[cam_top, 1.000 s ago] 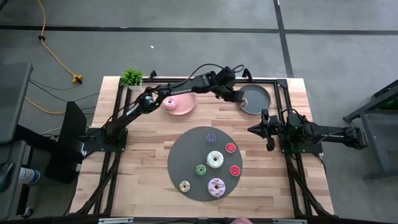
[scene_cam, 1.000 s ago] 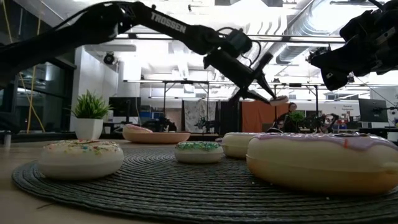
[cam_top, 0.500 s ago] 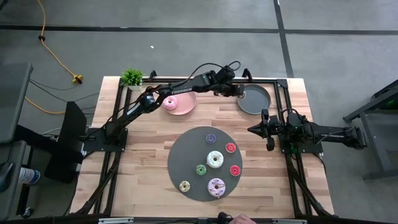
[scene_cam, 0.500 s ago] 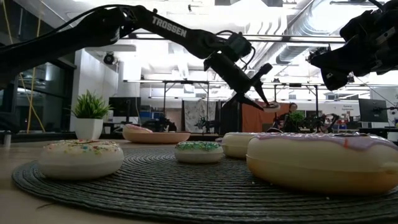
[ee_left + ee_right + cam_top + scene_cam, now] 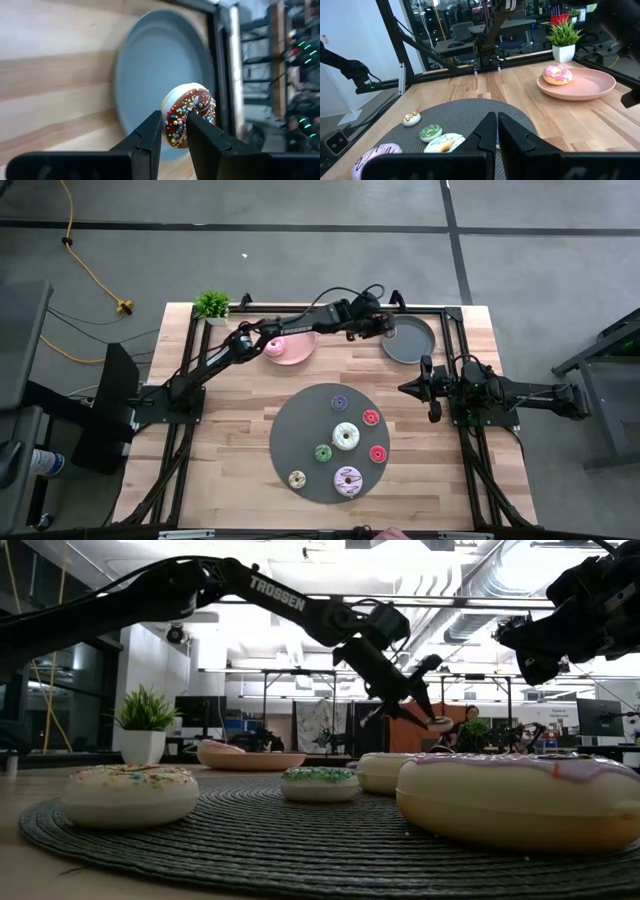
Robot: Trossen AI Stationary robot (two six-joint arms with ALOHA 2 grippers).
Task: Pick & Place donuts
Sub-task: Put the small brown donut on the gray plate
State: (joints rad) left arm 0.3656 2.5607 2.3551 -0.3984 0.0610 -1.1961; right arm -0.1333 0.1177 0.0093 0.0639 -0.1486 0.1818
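Observation:
My left gripper (image 5: 384, 329) reaches across the far side of the table to the left rim of the grey plate (image 5: 412, 340) and is shut on a brown sprinkled donut (image 5: 190, 115). A pink-frosted donut (image 5: 272, 345) lies flat on the pink plate (image 5: 296, 352). Several donuts lie flat on the dark round mat (image 5: 300, 430): a white one (image 5: 346, 436), a purple one (image 5: 348, 480), two red ones (image 5: 371, 418), a green one (image 5: 323, 452), a cream one (image 5: 297, 478) and a small purple one (image 5: 339, 402). My right gripper (image 5: 404, 388) waits shut above the table, right of the mat. My left gripper pinches the brown donut's ring (image 5: 176, 122) between its two fingers (image 5: 155, 131), which lie across the frosted face. The donut is lifted clear and held roughly level, above the grey plate (image 5: 150, 70) near its rim. In the low view the donut (image 5: 440, 723) sits at the fingertips, which slant downward.
A small potted plant (image 5: 212, 304) stands at the far left corner. The black frame rails (image 5: 440, 308) run along the far and side edges. Bare wood lies between the mat and the two plates. A person's hand (image 5: 385, 534) shows at the near edge.
My left gripper has drawn back a little toward the far edge, from over the grey plate to its left rim, turning at the wrist, still shut on the brown donut. In the low view the donut has come lower. My right arm has kept still.

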